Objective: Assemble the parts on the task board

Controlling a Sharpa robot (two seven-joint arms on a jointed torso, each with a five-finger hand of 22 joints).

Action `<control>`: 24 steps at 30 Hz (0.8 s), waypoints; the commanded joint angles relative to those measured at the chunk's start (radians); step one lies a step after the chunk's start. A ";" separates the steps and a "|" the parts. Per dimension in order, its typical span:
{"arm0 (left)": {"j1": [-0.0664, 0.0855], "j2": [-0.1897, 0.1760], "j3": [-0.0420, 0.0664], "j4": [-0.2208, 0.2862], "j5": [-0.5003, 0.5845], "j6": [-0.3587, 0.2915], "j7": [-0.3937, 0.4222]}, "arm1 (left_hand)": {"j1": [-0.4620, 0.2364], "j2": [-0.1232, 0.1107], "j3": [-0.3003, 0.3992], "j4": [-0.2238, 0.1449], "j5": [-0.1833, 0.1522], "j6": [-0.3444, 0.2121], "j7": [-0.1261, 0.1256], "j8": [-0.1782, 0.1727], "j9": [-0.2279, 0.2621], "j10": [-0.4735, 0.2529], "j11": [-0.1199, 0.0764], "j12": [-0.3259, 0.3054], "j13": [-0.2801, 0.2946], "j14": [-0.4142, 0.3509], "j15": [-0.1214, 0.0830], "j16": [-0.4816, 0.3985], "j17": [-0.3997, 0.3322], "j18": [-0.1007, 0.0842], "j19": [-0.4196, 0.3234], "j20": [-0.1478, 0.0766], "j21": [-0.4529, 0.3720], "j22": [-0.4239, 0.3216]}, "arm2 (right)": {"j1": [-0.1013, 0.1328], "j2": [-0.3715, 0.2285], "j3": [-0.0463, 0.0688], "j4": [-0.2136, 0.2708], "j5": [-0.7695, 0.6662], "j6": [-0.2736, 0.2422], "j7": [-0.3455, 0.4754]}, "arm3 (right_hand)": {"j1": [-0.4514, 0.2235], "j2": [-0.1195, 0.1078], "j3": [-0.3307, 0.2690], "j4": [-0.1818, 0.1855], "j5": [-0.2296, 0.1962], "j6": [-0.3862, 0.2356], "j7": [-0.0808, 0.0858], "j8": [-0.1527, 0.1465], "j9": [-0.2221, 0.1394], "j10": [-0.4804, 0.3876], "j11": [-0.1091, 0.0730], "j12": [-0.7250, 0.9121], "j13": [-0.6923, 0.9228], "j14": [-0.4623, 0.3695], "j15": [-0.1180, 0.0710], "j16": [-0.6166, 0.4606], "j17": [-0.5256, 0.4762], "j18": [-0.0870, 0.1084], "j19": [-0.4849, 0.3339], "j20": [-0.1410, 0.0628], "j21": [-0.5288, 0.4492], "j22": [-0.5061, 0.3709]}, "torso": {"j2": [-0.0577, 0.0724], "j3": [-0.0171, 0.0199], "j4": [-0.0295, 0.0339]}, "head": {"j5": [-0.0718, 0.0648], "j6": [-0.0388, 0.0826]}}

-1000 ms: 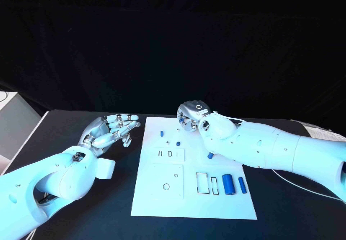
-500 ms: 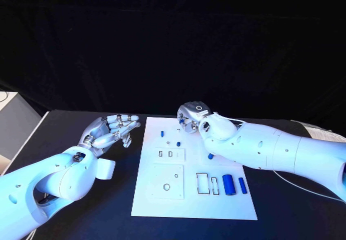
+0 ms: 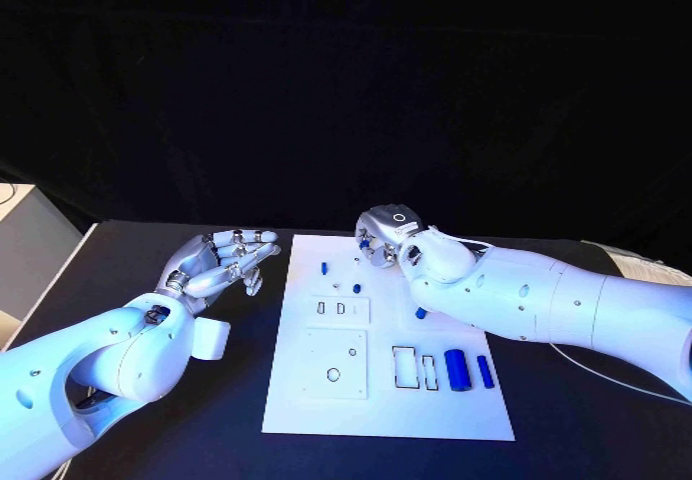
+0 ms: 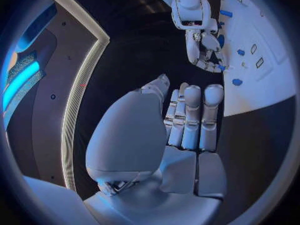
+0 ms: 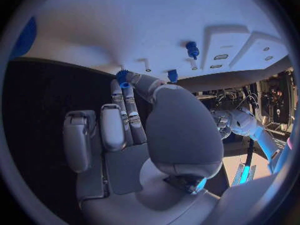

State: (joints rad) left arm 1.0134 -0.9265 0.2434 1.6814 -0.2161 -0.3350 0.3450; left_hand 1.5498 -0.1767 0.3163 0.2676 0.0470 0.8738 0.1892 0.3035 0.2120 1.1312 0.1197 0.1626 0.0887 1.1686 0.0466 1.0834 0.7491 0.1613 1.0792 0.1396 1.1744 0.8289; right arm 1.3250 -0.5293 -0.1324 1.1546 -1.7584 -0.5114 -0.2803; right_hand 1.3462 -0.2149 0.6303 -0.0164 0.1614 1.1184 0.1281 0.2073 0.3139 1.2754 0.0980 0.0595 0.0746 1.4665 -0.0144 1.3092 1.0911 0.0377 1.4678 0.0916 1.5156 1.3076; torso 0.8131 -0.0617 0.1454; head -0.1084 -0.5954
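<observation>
White and rectangular, the flat task board (image 3: pixel 387 405) lies in the centre of the black worktop (image 3: pixel 130 270), reaching from the middle of the head view down toward its lower edge. Small blue parts rest on it: a large blue cylinder (image 3: pixel 456 369) and a slimmer blue rod (image 3: pixel 486 371) lie side by side in the lower right area of the board, just right of two rectangular outlined slots (image 3: pixel 415 368); a small blue peg (image 3: pixel 326 268) and another small blue piece (image 3: pixel 355 288) sit near the board's upper left area. The silver right hand (image 3: pixel 384 238) hangs over the upper edge of the board, fingers curled downward, and in the right wrist view its fingertips (image 5: pixel 123 83) pinch a small blue part (image 5: pixel 122 76) just above the white surface, near two more blue pieces (image 5: pixel 192 49) standing on the board. The silver left hand (image 3: pixel 224 260) is held over the bare worktop just left of the board, its fingers straight and close together, holding nothing; the left wrist view shows its palm (image 4: pixel 128 140) empty.
</observation>
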 commanded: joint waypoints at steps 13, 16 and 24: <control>0.001 0.002 0.001 0.003 -0.001 0.017 0.004 | -0.011 0.002 0.007 -0.001 0.002 -0.004 -0.002 0.000 0.001 -0.005 -0.001 0.004 0.001 0.008 -0.002 0.003 0.002 -0.013 0.006 0.002 0.003 0.001 | -0.001 0.012 -0.001 -0.025 -0.009 0.023 -0.003 | -0.008 -0.013 0.002 -0.003 0.003 -0.012 0.002 0.000 0.003 0.038 -0.039 0.002 0.018 0.015 -0.004 0.001 -0.004 -0.016 0.050 -0.003 0.003 0.181 | 0.001 -0.0011 0.0011 | -0.003 0.001; 0.001 0.002 0.001 0.003 -0.001 0.017 0.004 | -0.011 0.002 0.007 -0.001 0.002 -0.004 -0.002 0.000 0.001 -0.005 -0.001 0.004 0.001 0.008 -0.002 0.003 0.002 -0.013 0.006 0.002 0.003 0.001 | -0.001 0.016 -0.001 -0.030 -0.005 0.029 0.002 | -0.009 -0.015 0.003 -0.002 0.002 -0.015 0.003 -0.002 0.003 0.035 -0.038 0.002 0.018 0.014 -0.004 0.001 -0.005 -0.016 0.049 -0.002 0.002 0.180 | 0.001 -0.0019 0.0016 | -0.003 -0.001; 0.001 0.001 0.001 0.004 -0.001 0.017 0.003 | -0.013 0.002 0.008 -0.002 0.002 -0.004 -0.002 0.000 0.002 -0.006 -0.001 0.005 0.002 0.008 -0.002 0.004 0.000 -0.013 0.005 0.002 0.006 0.002 | -0.001 0.021 -0.002 -0.032 0.006 0.049 0.010 | -0.012 -0.018 0.003 -0.001 0.001 -0.018 0.003 -0.003 0.003 0.033 -0.037 0.002 0.017 0.014 -0.003 0.001 -0.006 -0.015 0.048 -0.002 0.001 0.179 | 0.001 -0.0015 0.0016 | -0.003 -0.003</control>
State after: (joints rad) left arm 1.0134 -0.9262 0.2434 1.6825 -0.2161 -0.3343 0.3441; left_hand 1.5458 -0.1727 0.3190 0.2648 0.0470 0.8738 0.1892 0.3035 0.2130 1.1312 0.1197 0.1625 0.0897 1.1686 0.0466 1.0834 0.7490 0.1613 1.0792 0.1396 1.1743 0.8304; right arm 1.3261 -0.5078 -0.1324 1.1242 -1.7544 -0.4989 -0.2772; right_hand 1.3355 -0.2255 0.6302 -0.0163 0.1580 1.1085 0.1310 0.2074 0.3158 1.2754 0.0980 0.0542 0.0748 1.4664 -0.0144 1.3090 1.0868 0.0377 1.4678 0.0916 1.5156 1.3074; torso 0.8144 -0.0636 0.1472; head -0.1110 -0.5977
